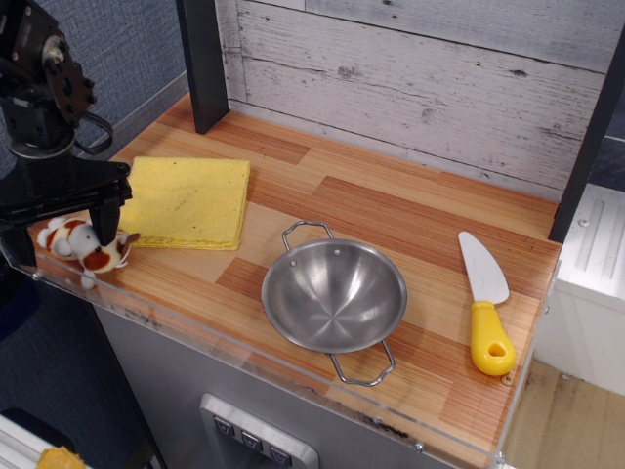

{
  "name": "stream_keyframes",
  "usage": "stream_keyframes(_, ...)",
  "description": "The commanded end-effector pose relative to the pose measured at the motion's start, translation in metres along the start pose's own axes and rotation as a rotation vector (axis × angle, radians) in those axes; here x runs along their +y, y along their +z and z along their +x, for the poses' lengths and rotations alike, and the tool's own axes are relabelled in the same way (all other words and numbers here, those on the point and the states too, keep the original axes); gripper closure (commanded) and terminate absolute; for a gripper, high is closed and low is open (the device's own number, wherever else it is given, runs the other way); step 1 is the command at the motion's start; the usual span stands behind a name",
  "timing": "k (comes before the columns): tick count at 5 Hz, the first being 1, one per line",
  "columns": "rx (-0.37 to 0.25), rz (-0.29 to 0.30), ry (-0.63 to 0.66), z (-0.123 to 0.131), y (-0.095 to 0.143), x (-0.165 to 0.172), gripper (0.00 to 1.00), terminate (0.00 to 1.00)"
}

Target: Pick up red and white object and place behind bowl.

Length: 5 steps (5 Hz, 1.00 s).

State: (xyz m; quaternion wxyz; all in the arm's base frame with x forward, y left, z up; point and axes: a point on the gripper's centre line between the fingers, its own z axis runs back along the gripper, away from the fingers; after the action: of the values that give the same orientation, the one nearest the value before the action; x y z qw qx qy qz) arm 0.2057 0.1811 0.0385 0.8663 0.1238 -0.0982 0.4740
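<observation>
The red and white object (86, 248) is a small plush toy lying at the front left corner of the wooden counter. My gripper (61, 234) is open and stands right over the toy, one finger (107, 217) on its right side and the other at its left near the counter edge. The fingers straddle the toy and are not closed on it. The shiny steel bowl (334, 296) with two wire handles sits in the middle front of the counter, well to the right of the toy.
A yellow folded cloth (187, 201) lies just behind and right of the toy. A white knife with a yellow handle (485, 303) lies at the right. A dark post (203, 61) stands at the back left. A clear acrylic lip (195, 332) runs along the front edge.
</observation>
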Motion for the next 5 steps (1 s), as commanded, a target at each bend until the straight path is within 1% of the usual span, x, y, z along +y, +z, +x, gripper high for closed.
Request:
stream_keyframes(1, 0.010, 0.006, 0.001, 0.0018, -0.0079, 0.0011, 0.00, 0.00)
stream_keyframes(3, 0.018, 0.010, 0.006, 0.0033, -0.0124, 0.0062, 0.00, 0.00)
stream_keyframes(4, 0.015, -0.004, 0.010, 0.0012, -0.0131, 0.0064, 1.00, 0.00)
stream_keyframes(5, 0.009, -0.004, 0.019, 0.0001, -0.0109, 0.0065, 1.00, 0.00)
